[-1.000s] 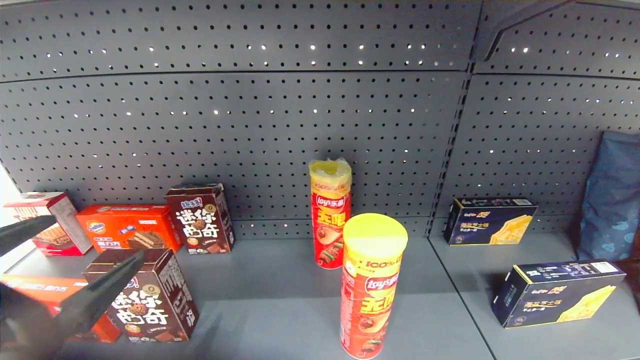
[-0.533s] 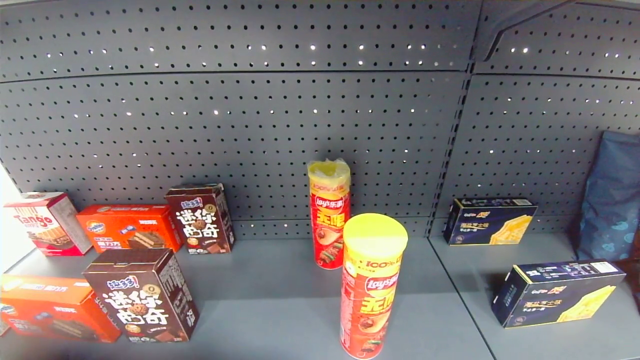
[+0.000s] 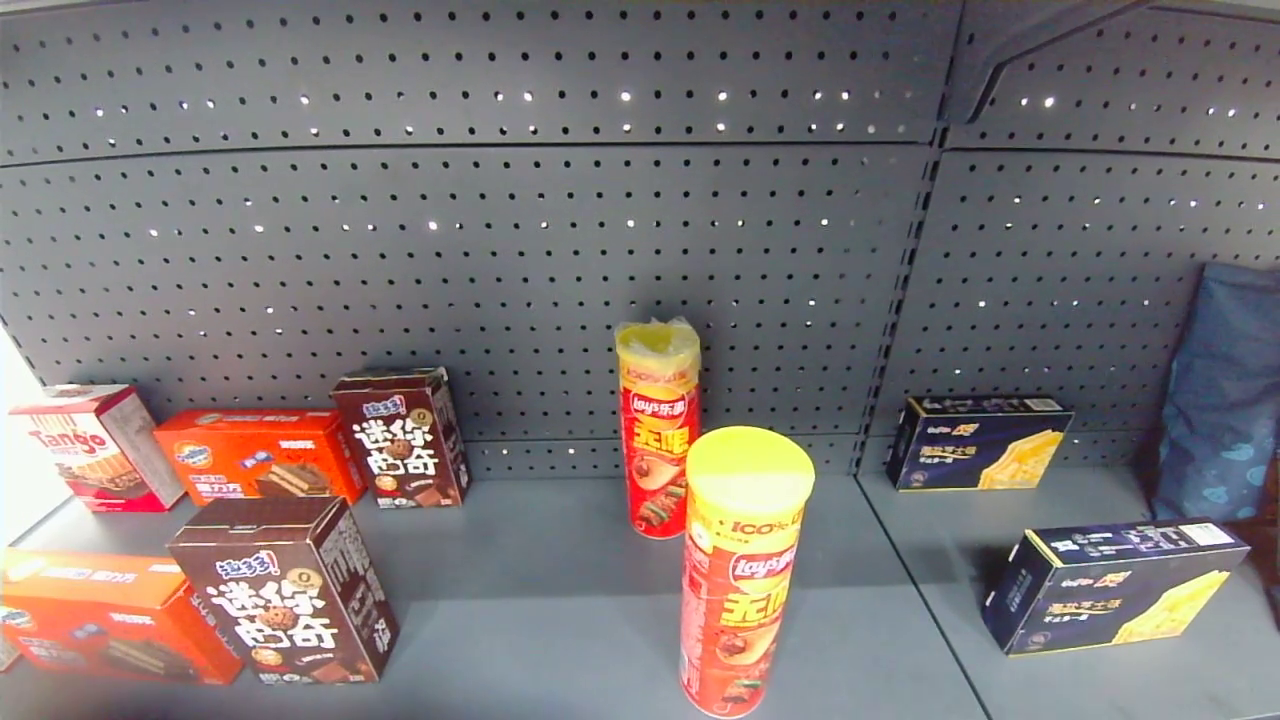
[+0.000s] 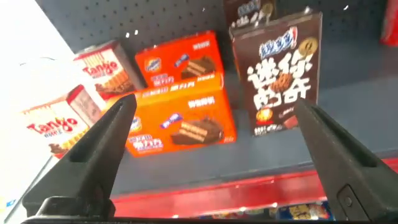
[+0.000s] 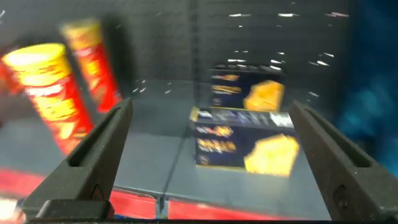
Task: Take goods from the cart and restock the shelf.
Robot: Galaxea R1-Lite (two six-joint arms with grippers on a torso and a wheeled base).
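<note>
The left gripper is open: its two dark fingers are spread wide with nothing between them. It stands in front of the red front edge of the shelf and faces the left end. The right gripper is likewise open and empty, and faces the right section from in front of the same edge. Most goods in view stand on the grey shelf deck before the perforated back panel. At the left end, the rear row holds a red-and-white wafer box, a rear orange box just beside it, and an upright rear brown box next to that. Forward of this row are a front orange box and, just beside it, an upright front brown box. Near the middle, two red chip cans with yellow lids stand upright: the rear can close to the panel, the front can nearer the shelf edge and slightly to the right. In the right section, a rear dark blue box sits near the panel, and a front dark blue box lies forward of it, turned at an angle. A blue bag stands at the far right.
</note>
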